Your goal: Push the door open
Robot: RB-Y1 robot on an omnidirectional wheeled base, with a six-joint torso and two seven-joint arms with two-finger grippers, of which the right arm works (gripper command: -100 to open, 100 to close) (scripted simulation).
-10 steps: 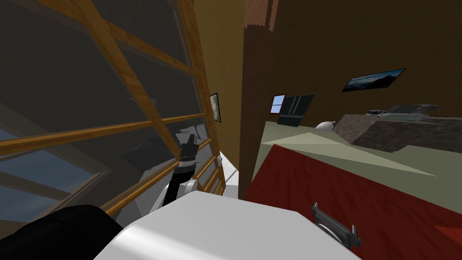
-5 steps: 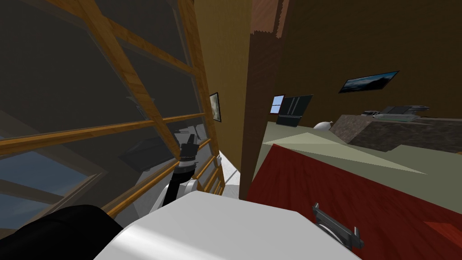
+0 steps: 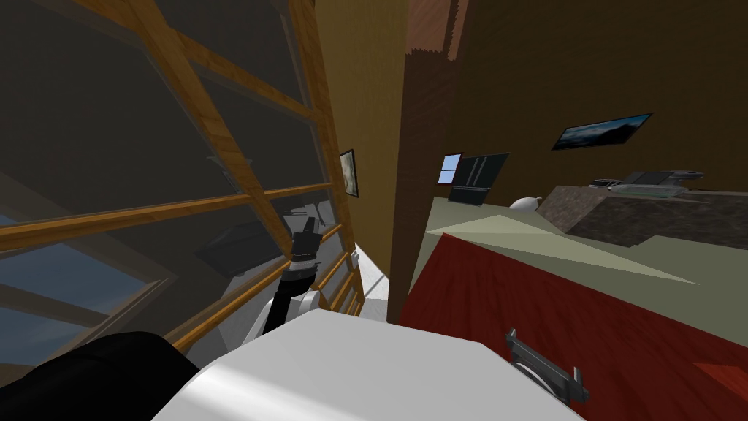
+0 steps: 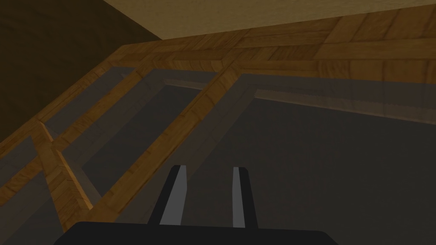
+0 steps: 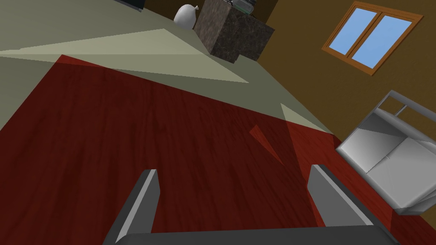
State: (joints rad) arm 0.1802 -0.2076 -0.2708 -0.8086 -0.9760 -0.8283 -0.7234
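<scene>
The door (image 3: 146, 213) is a tall wooden frame with dark glass panes and takes up the left of the head view. My left gripper (image 3: 308, 223) reaches forward and stands right at its glass, near a wooden crossbar. In the left wrist view the left gripper (image 4: 208, 170) has its fingers close together with nothing between them, pointing at a dark pane beside a wooden bar (image 4: 204, 106). My right gripper (image 3: 544, 365) hangs low at my right side over the red floor. Seen from the right wrist, the right gripper (image 5: 233, 170) is open and holds nothing.
A dark brown wall edge (image 3: 413, 183) stands just right of the door. Beyond it lie a red wood floor (image 3: 555, 307) and a pale green floor (image 3: 511, 234). A dark stone block (image 3: 621, 212), a white bag (image 3: 526, 203) and a grey seat (image 5: 391, 161) stand further off.
The head view stays nearly the same. The left arm keeps its place at the door and the right arm hangs as before.
</scene>
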